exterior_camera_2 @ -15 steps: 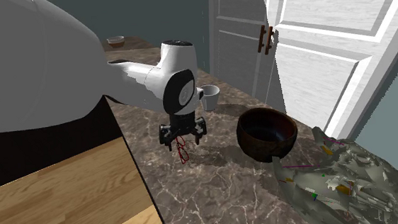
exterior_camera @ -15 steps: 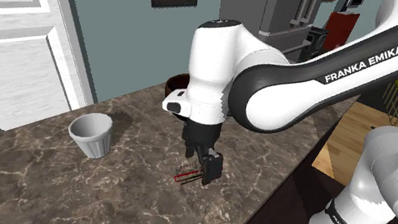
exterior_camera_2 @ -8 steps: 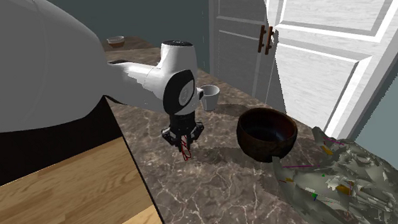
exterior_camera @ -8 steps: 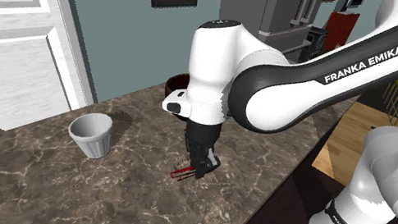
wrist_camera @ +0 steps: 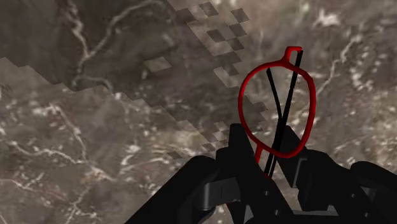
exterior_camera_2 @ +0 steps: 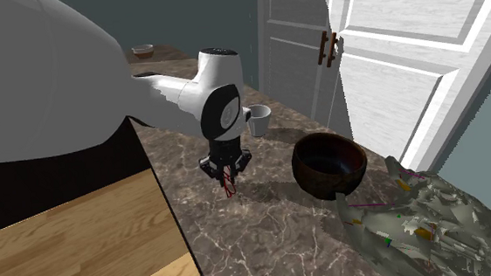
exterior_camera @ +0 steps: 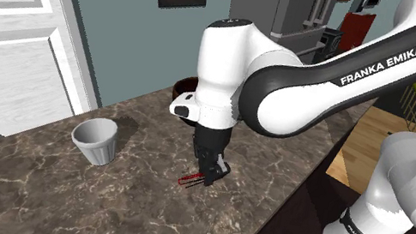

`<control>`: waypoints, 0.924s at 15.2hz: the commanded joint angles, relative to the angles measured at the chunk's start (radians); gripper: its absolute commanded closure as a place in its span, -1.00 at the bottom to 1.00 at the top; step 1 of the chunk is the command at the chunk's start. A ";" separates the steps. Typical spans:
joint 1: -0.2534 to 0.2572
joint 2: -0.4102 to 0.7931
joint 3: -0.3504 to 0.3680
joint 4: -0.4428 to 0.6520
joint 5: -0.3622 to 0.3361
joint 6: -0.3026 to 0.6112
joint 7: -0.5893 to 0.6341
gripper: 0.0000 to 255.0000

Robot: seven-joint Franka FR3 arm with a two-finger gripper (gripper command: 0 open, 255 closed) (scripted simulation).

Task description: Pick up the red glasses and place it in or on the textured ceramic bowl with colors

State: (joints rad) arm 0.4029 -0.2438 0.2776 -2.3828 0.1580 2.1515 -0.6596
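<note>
Now the fingers (wrist_camera: 236, 149) pinch the red glasses (wrist_camera: 313, 105), whose long axis juts straight out beyond them.

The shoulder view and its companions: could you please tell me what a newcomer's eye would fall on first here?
First, the big white arm bending down over the dark marbled counter, its black gripper shut on the red glasses low over the stone. Next, the dark brown bowl, which sits right of the gripper in the second exterior view, near the white door.
</note>
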 commanded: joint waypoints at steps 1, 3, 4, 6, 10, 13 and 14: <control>0.000 -0.010 -0.002 0.011 0.000 -0.021 0.000 1.00; 0.000 -0.021 -0.004 0.029 0.000 -0.049 0.001 1.00; -0.001 -0.026 -0.005 0.038 0.000 -0.063 0.001 1.00; -0.001 -0.036 -0.008 0.056 0.000 -0.092 0.001 1.00; -0.002 -0.053 -0.012 0.095 -0.001 -0.148 0.003 1.00; -0.003 -0.063 -0.016 0.127 -0.002 -0.189 0.005 1.00; -0.003 -0.066 -0.017 0.138 -0.002 -0.203 0.006 1.00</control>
State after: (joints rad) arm 0.4010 -0.3066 0.2631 -2.2566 0.1565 1.9642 -0.6531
